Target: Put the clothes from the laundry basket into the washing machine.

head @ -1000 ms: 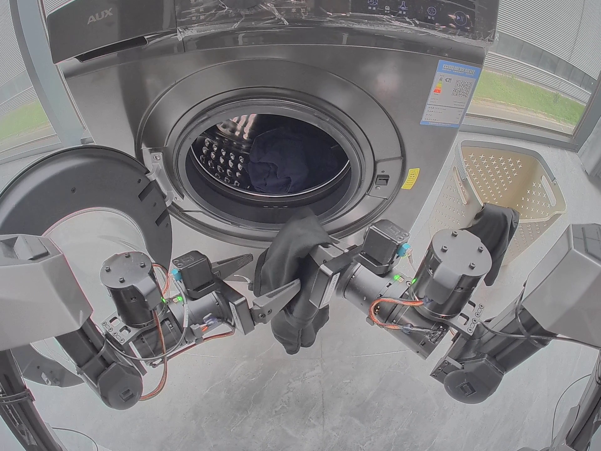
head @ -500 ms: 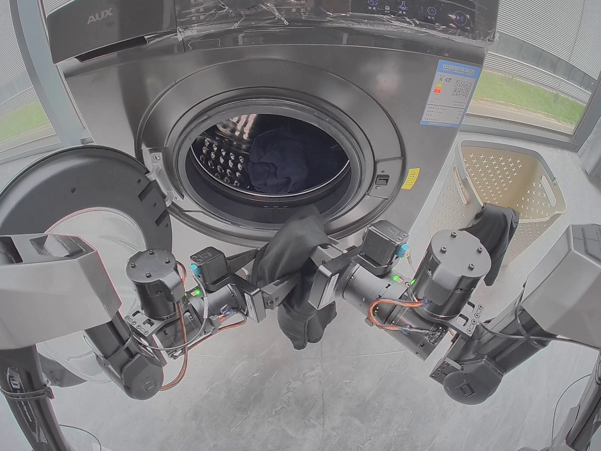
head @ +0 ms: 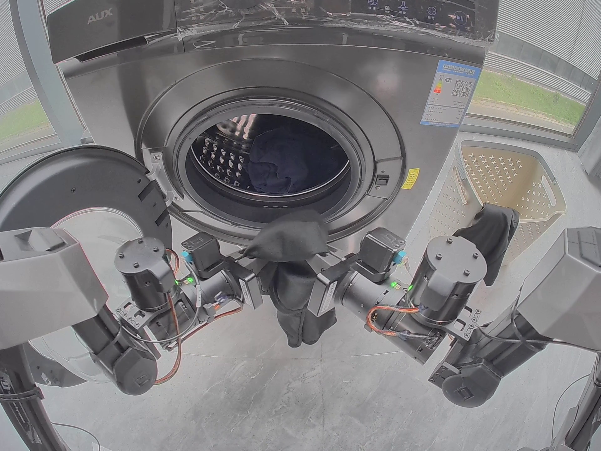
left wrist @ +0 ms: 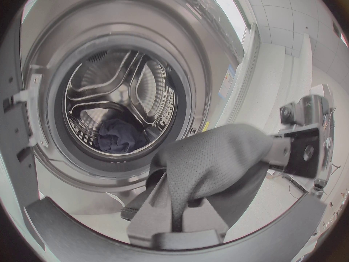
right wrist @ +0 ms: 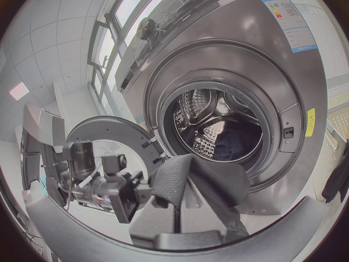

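The left fingers (left wrist: 149, 219) and right fingers (right wrist: 152, 219) are each clamping the dark garment (head: 287, 240), which is draping over them and hanging between them before the washing machine (head: 400, 82).

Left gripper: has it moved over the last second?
Yes. The left gripper moved level, reaching the dark garment.
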`<state>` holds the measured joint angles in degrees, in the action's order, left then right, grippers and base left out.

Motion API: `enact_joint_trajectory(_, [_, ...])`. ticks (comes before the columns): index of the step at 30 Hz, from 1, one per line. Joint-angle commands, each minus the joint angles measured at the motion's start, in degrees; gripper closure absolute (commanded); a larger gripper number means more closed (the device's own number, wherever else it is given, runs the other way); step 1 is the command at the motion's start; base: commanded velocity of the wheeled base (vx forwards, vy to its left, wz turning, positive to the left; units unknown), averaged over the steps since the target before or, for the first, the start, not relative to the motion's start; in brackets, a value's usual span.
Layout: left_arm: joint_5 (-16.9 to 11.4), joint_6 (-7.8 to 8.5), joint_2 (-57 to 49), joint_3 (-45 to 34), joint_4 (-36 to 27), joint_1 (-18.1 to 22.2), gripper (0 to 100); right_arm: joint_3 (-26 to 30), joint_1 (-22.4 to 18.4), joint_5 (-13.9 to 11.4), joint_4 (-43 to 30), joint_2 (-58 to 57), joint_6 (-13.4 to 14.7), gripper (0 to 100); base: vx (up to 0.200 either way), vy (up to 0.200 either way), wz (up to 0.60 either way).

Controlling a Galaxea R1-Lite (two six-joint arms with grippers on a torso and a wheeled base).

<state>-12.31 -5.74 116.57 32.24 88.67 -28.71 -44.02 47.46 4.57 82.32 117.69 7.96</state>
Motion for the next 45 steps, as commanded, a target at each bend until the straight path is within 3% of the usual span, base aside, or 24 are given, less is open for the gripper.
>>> enact_joint_trajectory(1, [-0.26,-0.50,-10.39,-5.70,0.01,0.06,100,0.95,0.09,-0.09,-0.06,2.28,-0.05,100,0.000,0.000,0.00])
enact_joint_trajectory(5, [-1.13,-0.59,-16.11,-11.50,-0.08,-0.03,100,0.87,0.18,-0.09,-0.06,3.34,-0.05,100,0.000,0.000,0.00])
enact_joint_trajectory(12, [-1.13,-0.15,-17.25,-11.33,-0.08,0.06,100,0.95,0.18,-0.09,-0.06,4.48,-0.23,100,0.000,0.000,0.00])
enact_joint_trajectory(13, [-0.96,-0.15,-17.25,-11.33,-0.08,0.06,100,1.04,0.18,-0.09,-0.06,4.57,-0.23,0,0.000,0.000,0.00])
enact_joint_trajectory(33, [-0.52,-0.23,-17.07,-10.10,-0.17,0.14,100,2.62,0.62,-0.35,-0.32,6.59,-0.58,0,0.000,0.000,0.00])
enact_joint_trajectory(42, [-0.43,-0.15,-16.55,-10.18,-0.17,0.06,100,-1.77,0.62,-0.26,0.29,5.18,-0.58,0,0.000,0.000,0.00])
enact_joint_trajectory(43, [-0.43,-0.15,-16.55,-10.18,-0.17,0.14,100,-1.77,0.62,-0.26,0.29,5.10,-0.58,100,0.000,0.000,0.00])
enact_joint_trajectory(45, [-0.52,-0.15,-16.55,-10.18,-0.17,0.23,100,-1.51,0.62,-0.26,0.29,4.83,-0.58,100,0.000,0.000,0.00])
